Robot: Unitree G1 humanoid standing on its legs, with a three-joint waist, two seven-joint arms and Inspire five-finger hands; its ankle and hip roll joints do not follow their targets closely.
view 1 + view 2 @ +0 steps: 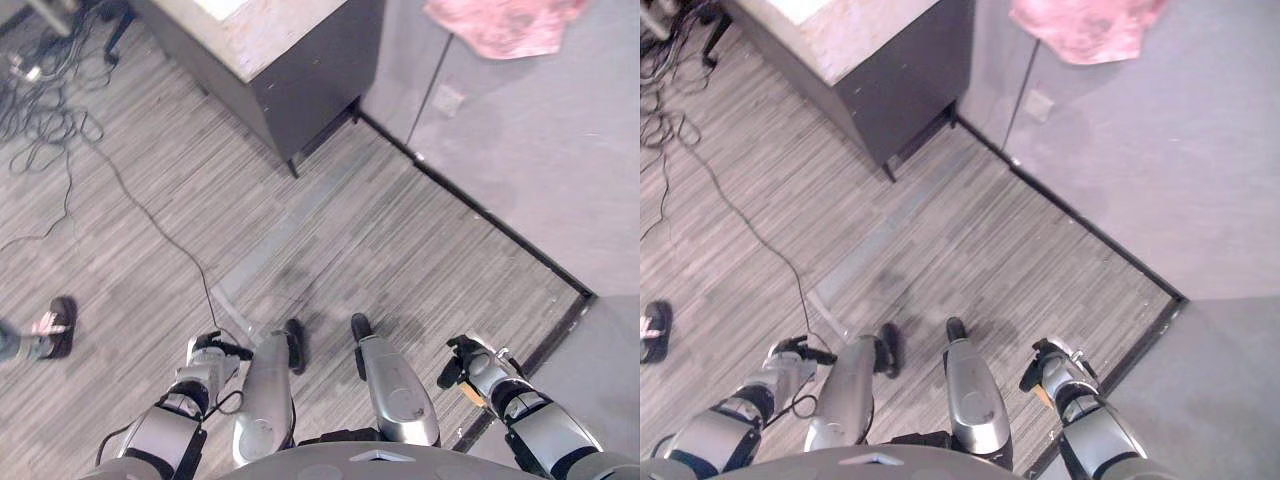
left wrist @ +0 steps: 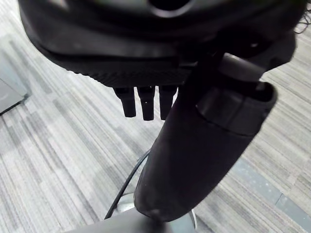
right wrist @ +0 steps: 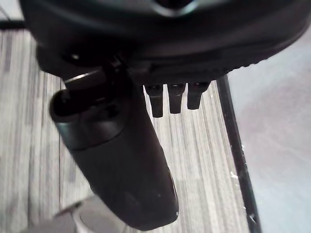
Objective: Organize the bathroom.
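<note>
Both of our hands hang empty at our sides, the left hand [image 1: 205,355] and the right hand [image 1: 468,362] each with fingers relaxed and straight, holding nothing. We judge the thing to tidy is the pink towel [image 1: 505,25], hanging up against the grey wall [image 1: 540,150], well apart from either hand. Beside it stands a dark cabinet [image 1: 300,85] with a pale, speckled stone-like tabletop [image 1: 270,30].

What could go wrong: a thin cable [image 1: 150,215] trails over the striped, wood-grain floor [image 1: 350,240] and could snag us as we step forward. A person's shoe [image 1: 55,325] is near on the left. The towel looks soft and limp, so we expect it could slip from a loose pinch.
</note>
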